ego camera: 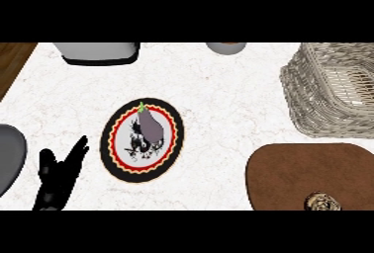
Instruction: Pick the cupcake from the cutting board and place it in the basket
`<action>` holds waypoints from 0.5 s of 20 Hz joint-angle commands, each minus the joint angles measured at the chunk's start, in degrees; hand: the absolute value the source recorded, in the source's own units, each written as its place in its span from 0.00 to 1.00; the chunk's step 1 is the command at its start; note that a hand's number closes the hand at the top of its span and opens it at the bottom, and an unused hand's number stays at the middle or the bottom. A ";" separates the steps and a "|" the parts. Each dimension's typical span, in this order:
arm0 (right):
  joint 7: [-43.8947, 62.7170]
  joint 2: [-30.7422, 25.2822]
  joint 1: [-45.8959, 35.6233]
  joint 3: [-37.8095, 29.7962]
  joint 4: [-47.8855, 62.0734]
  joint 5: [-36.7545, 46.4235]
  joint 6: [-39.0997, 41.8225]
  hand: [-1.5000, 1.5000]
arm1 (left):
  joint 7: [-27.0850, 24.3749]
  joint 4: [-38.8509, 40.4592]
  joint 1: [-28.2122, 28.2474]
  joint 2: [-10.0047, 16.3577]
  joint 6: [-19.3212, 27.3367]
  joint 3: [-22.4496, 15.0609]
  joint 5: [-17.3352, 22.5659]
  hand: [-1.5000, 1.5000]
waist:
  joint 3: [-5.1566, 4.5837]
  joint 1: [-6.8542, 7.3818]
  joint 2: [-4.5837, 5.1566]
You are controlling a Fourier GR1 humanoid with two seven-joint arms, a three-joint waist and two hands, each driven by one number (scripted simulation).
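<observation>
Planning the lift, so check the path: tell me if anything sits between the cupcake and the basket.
Nothing visible does. The cupcake sits at the near edge of the cutting board. The basket lies straight beyond it, with only bare board and a strip of counter between.

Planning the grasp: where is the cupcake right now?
Head view, lower right: the cupcake sits on the cutting board, at its near edge, the basket beyond it.
</observation>
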 commanded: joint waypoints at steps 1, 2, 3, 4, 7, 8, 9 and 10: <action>0.01 7.41 1.62 1.53 -5.05 6.39 1.74 0.00 | 0.32 3.42 0.95 0.75 -4.05 1.50 1.29 0.50 | -0.31 0.08 0.27; -3.51 9.91 1.51 5.92 -3.51 13.51 1.67 0.00 | -0.86 3.73 1.47 -3.05 -1.25 -1.38 -0.68 0.50 | -0.23 0.47 0.41; -4.39 11.01 0.07 7.74 -2.82 16.27 1.18 0.00 | 1.00 3.23 -0.12 -2.88 -0.81 -1.14 -1.05 0.50 | -0.24 0.63 0.44; -3.53 11.10 0.28 7.26 -3.20 16.48 2.11 0.00 | 1.46 -0.21 2.82 -0.59 -2.45 0.09 -0.05 0.50 | -0.27 0.72 0.33; -6.34 13.88 -1.07 14.18 -0.95 28.09 1.14 0.00 | 1.94 1.95 0.46 -0.46 -3.11 1.11 -0.32 0.50 | -0.23 1.07 0.47; -6.05 14.47 -0.40 16.47 -0.07 29.82 0.88 0.00 | -0.36 2.27 2.49 -1.97 -3.44 -0.47 -1.04 0.50 | -0.24 1.20 0.49; -9.36 15.17 1.32 16.12 -0.12 32.59 2.08 0.00 | 2.66 2.40 -0.01 -2.11 -1.63 0.37 -1.37 0.50 | -0.21 0.57 0.39; -9.78 15.05 0.59 15.88 1.96 32.16 2.53 0.00 | -1.43 3.54 2.14 -3.08 -3.12 0.07 -1.56 0.50 | -0.27 0.66 0.39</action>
